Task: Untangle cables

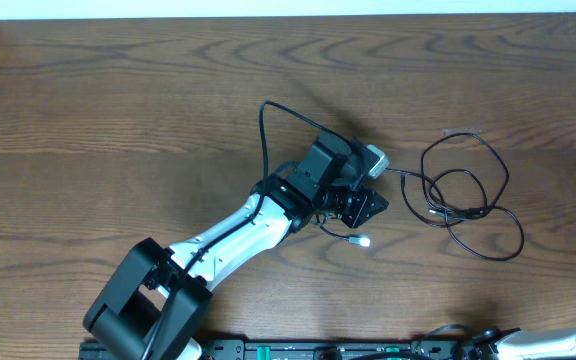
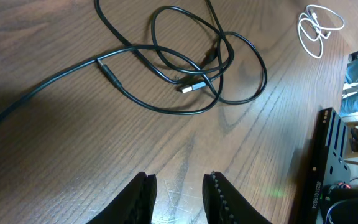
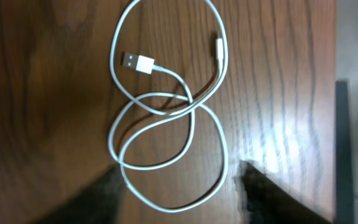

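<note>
Overhead view: the left arm (image 1: 238, 230) is seen reaching from the lower left edge toward the middle of the wooden desk (image 1: 118, 100). Only a sliver of the right arm (image 1: 568, 345) is seen at the lower right edge.

Left tool (image 2: 179, 196): seen in the left wrist view with its two dark fingers apart and bare desk between them. Nothing is held. It is held low over the desk, near the black cable but apart from it.

Black cable (image 2: 211, 73): laid on the desk ahead of the left tool, coiled in several loose loops that cross one another. Its metal plug end (image 2: 193, 88) is seen lying inside the loops. One long strand is run off toward the left edge of that view.

White cable (image 3: 190, 107): seen beneath the right wrist camera, laid flat in a rough figure-eight that crosses itself at the middle. Its wide plug (image 3: 138, 62) lies inside the upper loop, and its slim plug (image 3: 218, 46) rests along the upper right curve.

Right tool (image 3: 179, 186): blurred at the bottom of its own view. The fingers are seen spread, with the lower loop of the white cable between them. No grip is made out.

In the left wrist view the white cable is seen well apart from the black one, far off at the upper right.
</note>
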Controlling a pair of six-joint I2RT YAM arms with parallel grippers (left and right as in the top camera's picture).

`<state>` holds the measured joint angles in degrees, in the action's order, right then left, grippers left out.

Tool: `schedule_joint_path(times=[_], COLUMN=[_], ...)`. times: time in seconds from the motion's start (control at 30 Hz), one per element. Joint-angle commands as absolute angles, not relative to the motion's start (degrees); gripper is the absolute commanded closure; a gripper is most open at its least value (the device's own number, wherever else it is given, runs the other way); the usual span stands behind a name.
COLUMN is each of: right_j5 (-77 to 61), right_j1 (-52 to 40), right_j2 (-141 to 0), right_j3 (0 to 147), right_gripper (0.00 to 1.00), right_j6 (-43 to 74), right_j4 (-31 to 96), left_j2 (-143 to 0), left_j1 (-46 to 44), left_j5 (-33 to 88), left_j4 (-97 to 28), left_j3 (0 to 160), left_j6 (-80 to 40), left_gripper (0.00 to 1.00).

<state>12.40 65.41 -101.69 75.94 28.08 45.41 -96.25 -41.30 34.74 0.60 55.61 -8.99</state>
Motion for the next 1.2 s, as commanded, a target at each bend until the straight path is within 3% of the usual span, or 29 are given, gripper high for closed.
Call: schedule_joint_path(times=[0.0,0.07,0.4,0.77,1.0,1.17], right_j5=[11.31,10.35,-3.42,-4.1,1.63,8.73], right_j1=[65.36,65.36,62.48,37.71,21.8,12.73], right_j2=[-101.32,-100.68,-90.3,-87.0,-87.02,-87.42], right_j3=[75.77,75.81,75.81,75.79,75.77,75.5], right_gripper=[0.07,0.01,0.01,0.01,0.01,0.01], right_j6=[28.01,27.14,22.26,19.68,27.62,36.03], right_j4=[45.84,46.04,44.73,46.33,51.81,57.95], left_j2=[-96.44,-96.44,-95.39,-81.71,-71.46,-65.23], left_j1=[-41.21,-41.21,-40.05,-29.93,-26.06,-24.53], left_j5=[34.87,34.87,32.95,29.5,17.69,17.26], left_j4=[0.38,0.25,0.91,-7.18,-19.33,-26.26], left_j3=[54.96,54.96,54.98,54.98,54.98,54.98], left_j6=[-8.64,-8.67,-9.32,-12.43,-18.15,-25.82], left_gripper=[0.7,0.7,0.7,0.7,0.69,0.69])
